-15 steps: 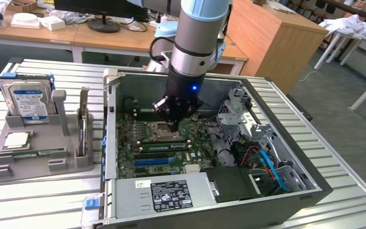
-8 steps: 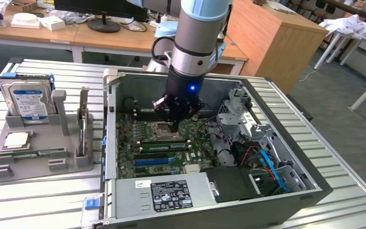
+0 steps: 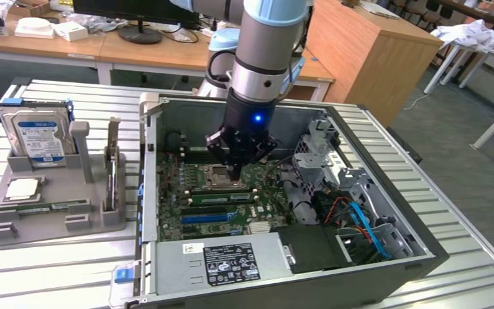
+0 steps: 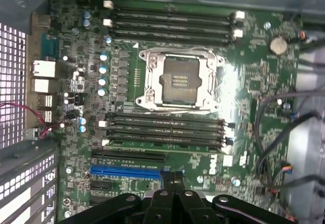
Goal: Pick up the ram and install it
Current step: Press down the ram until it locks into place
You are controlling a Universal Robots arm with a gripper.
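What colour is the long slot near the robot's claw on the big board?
Bright blue. The long slot stands out on the green motherboard, clearest in the wrist view.

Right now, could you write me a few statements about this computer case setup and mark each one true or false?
1. The gripper hangs inside the open computer case, above the motherboard. True.
2. The gripper's jaws are spread wide. False: they are shut, with no ram stick seen between them.
3. The hard drive stands upright in the grey holder on the exterior view's left. True.
4. The processor socket is covered by a cooling fan. False: it lies open, with memory slots on two sides.
5. The computer case stands on the floor. False: it lies on the slatted table.
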